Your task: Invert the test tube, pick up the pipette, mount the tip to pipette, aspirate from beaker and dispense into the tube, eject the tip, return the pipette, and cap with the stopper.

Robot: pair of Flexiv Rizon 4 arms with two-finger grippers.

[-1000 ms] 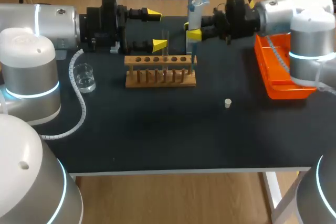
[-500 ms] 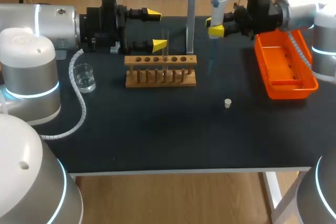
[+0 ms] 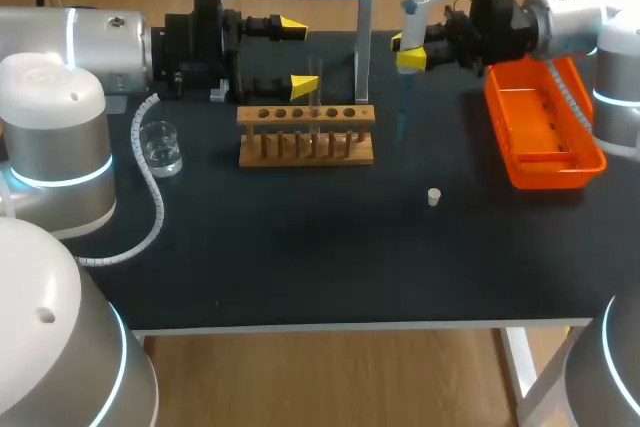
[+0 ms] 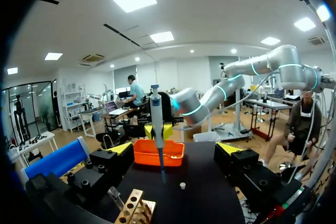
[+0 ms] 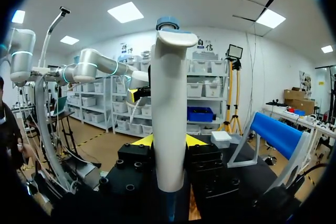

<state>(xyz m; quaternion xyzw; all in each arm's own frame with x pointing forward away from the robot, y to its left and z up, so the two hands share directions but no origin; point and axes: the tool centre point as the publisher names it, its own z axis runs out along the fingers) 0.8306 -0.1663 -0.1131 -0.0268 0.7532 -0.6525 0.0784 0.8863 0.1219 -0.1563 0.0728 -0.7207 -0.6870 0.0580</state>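
My R gripper [image 3: 406, 48] is clamped on the pipette [image 3: 415, 9]. It's upright above the table [image 3: 300, 257], betw. the rack [image 3: 305, 139] and the orange tray [image 3: 545, 137], w/ its tip pointing down. L gripper [image 3: 297, 53] sits at the rack's far side, fingers wide apart. The tube [image 3: 316, 105] stands in the rack just beside its nearer finger. Stopper [image 3: 434, 197] lies loose on the table. Beaker [image 3: 161, 147] is near my L arm.
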